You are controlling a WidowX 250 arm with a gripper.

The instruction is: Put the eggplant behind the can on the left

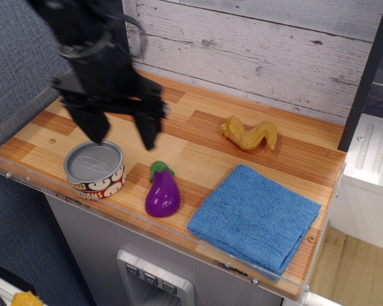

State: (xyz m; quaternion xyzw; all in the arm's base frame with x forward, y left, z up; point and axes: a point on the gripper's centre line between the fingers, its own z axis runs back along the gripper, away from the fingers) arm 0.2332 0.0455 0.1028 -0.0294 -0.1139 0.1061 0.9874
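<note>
The purple eggplant point(163, 194) with a green stem cap lies on the wooden counter near the front edge. The can point(94, 169), silver lid and red mushroom label, stands just left of it at the front left. My black gripper point(122, 136) hangs open and empty above the counter, behind and between the can and the eggplant. Its two fingers point down, one over the can's far rim, the other up and left of the eggplant. The arm is motion-blurred.
A yellow-tan curved toy point(249, 134) lies at the back right. A folded blue cloth point(255, 217) lies at the front right. A white plank wall point(255, 44) backs the counter. A dark post point(366, 73) stands at the right edge.
</note>
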